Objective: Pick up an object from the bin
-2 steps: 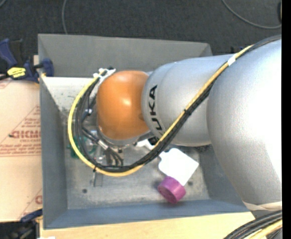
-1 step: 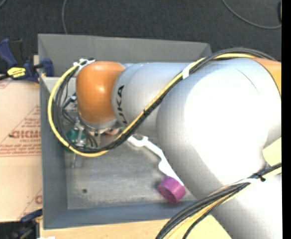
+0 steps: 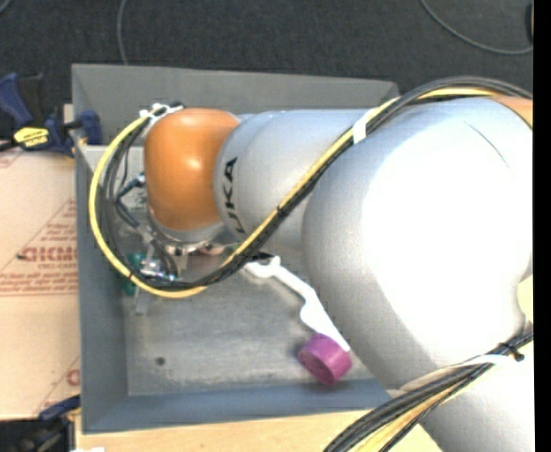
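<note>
My gripper (image 3: pixel 165 255) is low in the left half of the bin, close to the left wall, mostly hidden under the arm's orange cover. A small teal-green thing (image 3: pixel 134 269) shows right beside it on the left, partly covered; I cannot tell whether it is held. A white handle-like piece (image 3: pixel 294 295) lies on the bin floor to the gripper's right. It ends in a purple cylinder (image 3: pixel 326 359) near the front wall.
The big grey arm and its yellow and black cables cover the bin's right and back parts, hiding whatever lies beneath. Bare grey floor shows in the front left corner, between the gripper and the purple cylinder.
</note>
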Robot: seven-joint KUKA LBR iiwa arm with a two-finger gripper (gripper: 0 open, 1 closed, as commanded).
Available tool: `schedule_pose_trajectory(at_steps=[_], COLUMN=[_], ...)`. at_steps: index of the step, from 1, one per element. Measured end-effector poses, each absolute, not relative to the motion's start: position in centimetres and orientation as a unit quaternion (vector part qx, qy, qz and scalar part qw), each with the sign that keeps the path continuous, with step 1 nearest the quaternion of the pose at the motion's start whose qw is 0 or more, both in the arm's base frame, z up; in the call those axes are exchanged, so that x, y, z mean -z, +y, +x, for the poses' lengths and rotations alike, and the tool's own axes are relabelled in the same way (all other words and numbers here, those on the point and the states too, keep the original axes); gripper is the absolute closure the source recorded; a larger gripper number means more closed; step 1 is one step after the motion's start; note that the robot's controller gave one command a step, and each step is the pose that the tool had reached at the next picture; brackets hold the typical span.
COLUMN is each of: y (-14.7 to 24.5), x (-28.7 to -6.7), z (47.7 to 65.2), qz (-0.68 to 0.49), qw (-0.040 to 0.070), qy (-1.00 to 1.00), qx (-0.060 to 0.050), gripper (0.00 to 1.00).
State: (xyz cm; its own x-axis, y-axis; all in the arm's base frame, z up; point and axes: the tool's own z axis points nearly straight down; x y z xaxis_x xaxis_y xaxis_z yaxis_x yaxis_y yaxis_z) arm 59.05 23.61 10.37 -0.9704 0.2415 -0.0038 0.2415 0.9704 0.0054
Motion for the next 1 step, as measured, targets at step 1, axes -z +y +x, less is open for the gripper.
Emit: schedule_pose_trajectory(at_steps=[1], y=[22.91], x=[-7.19], z=[60.57], qz=[0.060], qw=[0.003], qy=[0.998], qx=[-0.002], gripper=[0.00])
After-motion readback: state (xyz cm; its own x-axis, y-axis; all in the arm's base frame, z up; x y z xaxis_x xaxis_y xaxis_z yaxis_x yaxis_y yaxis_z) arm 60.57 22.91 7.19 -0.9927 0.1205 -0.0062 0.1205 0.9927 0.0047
